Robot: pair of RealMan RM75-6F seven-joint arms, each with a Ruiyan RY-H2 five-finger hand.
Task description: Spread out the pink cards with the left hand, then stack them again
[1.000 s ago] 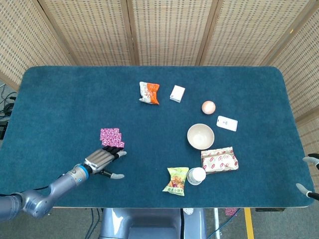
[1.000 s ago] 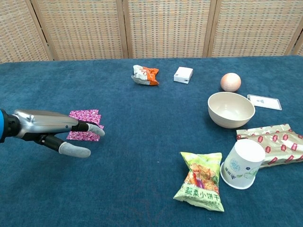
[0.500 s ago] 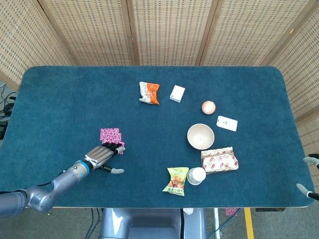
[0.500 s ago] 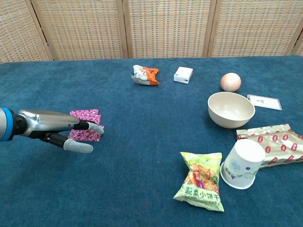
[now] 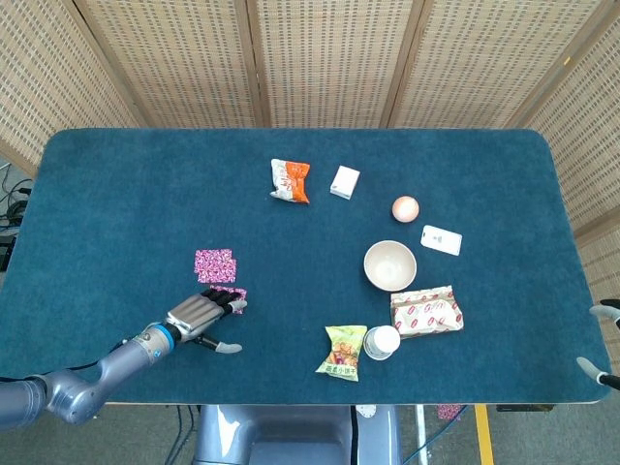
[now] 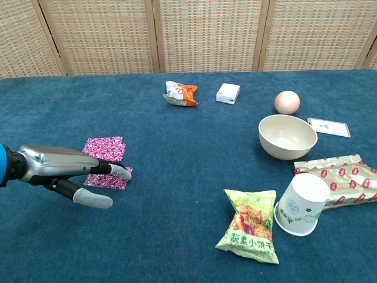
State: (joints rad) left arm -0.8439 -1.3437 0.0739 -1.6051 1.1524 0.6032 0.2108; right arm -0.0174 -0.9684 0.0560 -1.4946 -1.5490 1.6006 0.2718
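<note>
The pink patterned cards lie on the blue table left of centre. One card or small pile [image 5: 214, 263] [image 6: 105, 148] lies farther from me. A second card [image 5: 232, 294] [image 6: 109, 180] lies nearer, pulled apart from it. My left hand [image 5: 201, 316] [image 6: 62, 168] lies flat with its fingers stretched out, the fingertips [image 6: 122, 173] resting on the nearer card and the thumb spread below. It holds nothing. Only two fingertips of my right hand [image 5: 601, 344] show at the right edge of the head view, apart from each other.
An orange snack bag [image 5: 289, 181], a white box [image 5: 344, 182], an egg [image 5: 405, 207], a white card [image 5: 441, 239], a beige bowl [image 5: 389, 264], a red-patterned packet [image 5: 426, 311], an upside-down paper cup [image 5: 382, 342] and a green chip bag [image 5: 343, 352] occupy the middle and right.
My left hand drew back toward me, dragging one card away from the others. The pink cards now lie as two separate patches instead of one overlapped cluster.
</note>
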